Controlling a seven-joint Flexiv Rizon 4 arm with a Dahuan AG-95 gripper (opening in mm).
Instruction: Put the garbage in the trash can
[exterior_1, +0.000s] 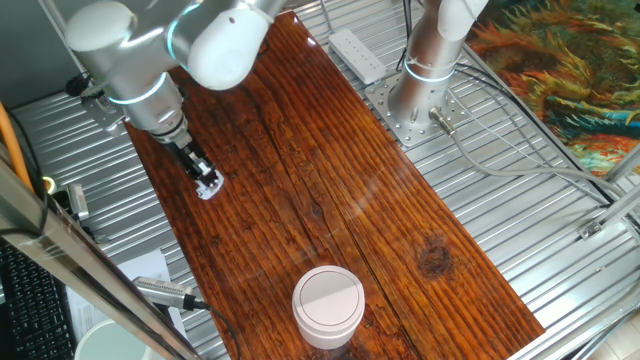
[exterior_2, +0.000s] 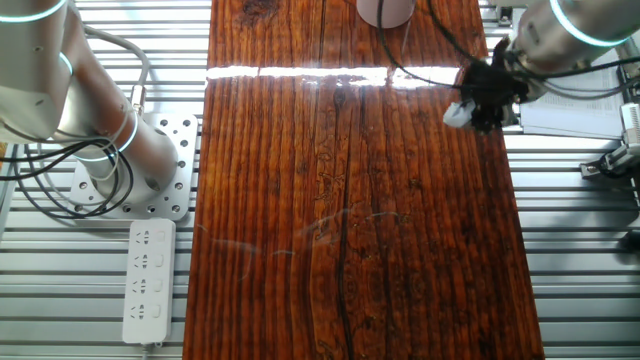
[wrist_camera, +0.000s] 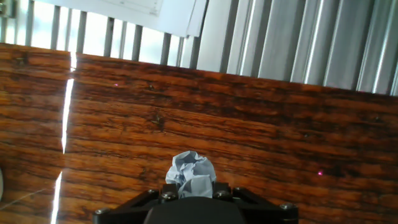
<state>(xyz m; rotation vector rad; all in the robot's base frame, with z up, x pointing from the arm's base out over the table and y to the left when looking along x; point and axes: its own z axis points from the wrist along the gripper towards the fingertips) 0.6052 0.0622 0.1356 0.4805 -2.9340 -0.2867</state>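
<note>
The garbage (wrist_camera: 190, 173), a small crumpled wad of white-grey paper, sits between my gripper's (wrist_camera: 190, 190) black fingers, which are shut on it. It shows as a pale wad at the fingertips in one fixed view (exterior_1: 208, 186) and in the other fixed view (exterior_2: 457, 114). The gripper (exterior_1: 205, 180) holds it well above the wooden tabletop near the table's edge. The trash can (exterior_1: 328, 305), round and pale pinkish-white with a flat white swing lid, stands on the table well away from the gripper. Only its base (exterior_2: 385, 10) shows in the other fixed view.
My arm's base (exterior_1: 425, 90) is bolted beside the table. A white power strip (exterior_1: 358, 55) lies on the metal frame. Cables (exterior_1: 500, 160) run over the slatted frame. A white bucket rim (exterior_1: 100, 340) and papers (exterior_2: 580, 100) are off the table's edge.
</note>
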